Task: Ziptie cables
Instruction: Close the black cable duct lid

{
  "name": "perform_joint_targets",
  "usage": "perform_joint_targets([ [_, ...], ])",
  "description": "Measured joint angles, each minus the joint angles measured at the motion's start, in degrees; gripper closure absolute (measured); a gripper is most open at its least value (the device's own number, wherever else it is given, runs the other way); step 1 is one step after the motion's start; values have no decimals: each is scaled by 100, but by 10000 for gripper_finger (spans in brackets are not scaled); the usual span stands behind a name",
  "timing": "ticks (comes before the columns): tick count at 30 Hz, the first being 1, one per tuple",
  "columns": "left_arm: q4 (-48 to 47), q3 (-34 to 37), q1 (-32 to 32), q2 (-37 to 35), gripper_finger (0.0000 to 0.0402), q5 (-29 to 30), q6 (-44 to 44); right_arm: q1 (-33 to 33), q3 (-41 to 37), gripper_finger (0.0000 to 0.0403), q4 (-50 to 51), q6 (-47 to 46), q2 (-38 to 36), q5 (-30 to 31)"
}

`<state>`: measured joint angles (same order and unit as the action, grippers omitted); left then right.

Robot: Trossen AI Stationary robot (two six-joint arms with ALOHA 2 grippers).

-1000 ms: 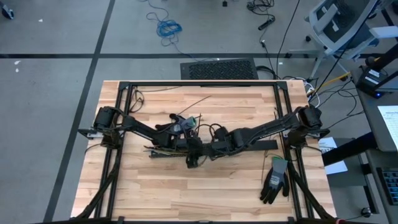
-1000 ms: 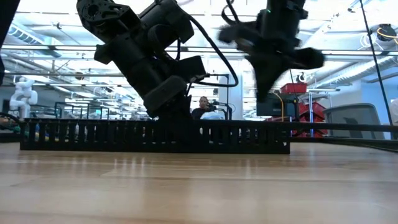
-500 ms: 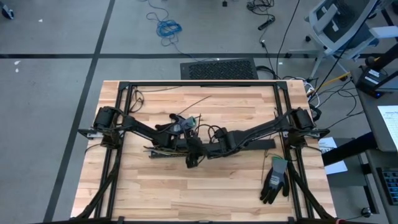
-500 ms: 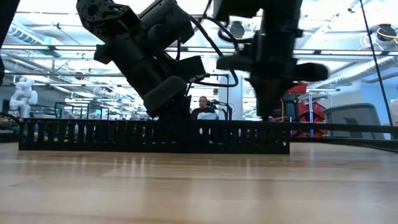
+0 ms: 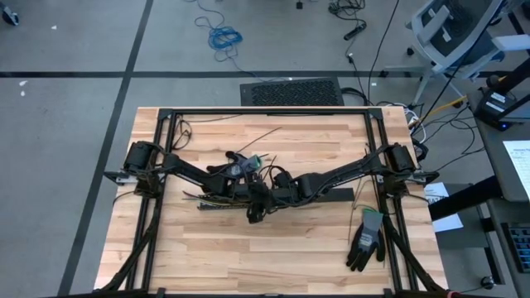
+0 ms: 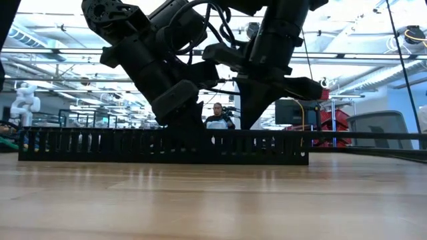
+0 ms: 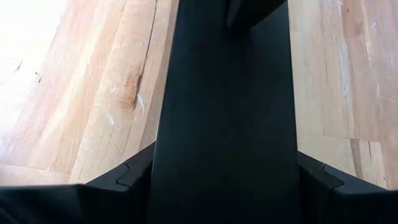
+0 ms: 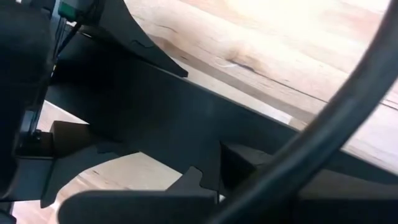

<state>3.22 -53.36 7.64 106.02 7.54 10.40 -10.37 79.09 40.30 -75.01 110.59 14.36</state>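
Left gripper [image 5: 255, 197] jaws grip duct [image 6: 167, 145]; right gripper [image 5: 269, 192] jaws closed; glove [image 5: 364, 238] apart.

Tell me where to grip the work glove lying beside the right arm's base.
Grip the work glove at its grey cuff, the end nearest the right arm's base, coming straight down. It lies flat and clear of the duct, fingers pointing toward the table's near edge, so the cuff is likely the thickest hold.

Even overhead light; arms backlit, right wrist view slightly blurred.
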Motion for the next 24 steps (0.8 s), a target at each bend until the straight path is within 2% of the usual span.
perform_joint_targets([
  [5, 110, -11, -7, 15, 153, 111, -57, 25, -4, 403, 352, 112, -187, 14],
  [12, 76, -15, 0, 15, 153, 100, -68, 52, -4, 403, 1056, 164, -754, 458],
  [14, 69, -17, 0, 15, 153, 93, -62, 73, 4, 403, 1610, 42, -935, 516],
  [20, -103, -28, 0, 2, 153, 81, -38, -17, -47, 403, 4719, -1149, -1042, 482],
  [22, -143, -33, 0, 0, 153, 79, -62, -90, -281, 403, 4955, -1420, -1132, 240],
  [24, -160, -33, 0, -2, 153, 82, -152, -138, -764, 403, 4639, -1649, -1368, -158],
])
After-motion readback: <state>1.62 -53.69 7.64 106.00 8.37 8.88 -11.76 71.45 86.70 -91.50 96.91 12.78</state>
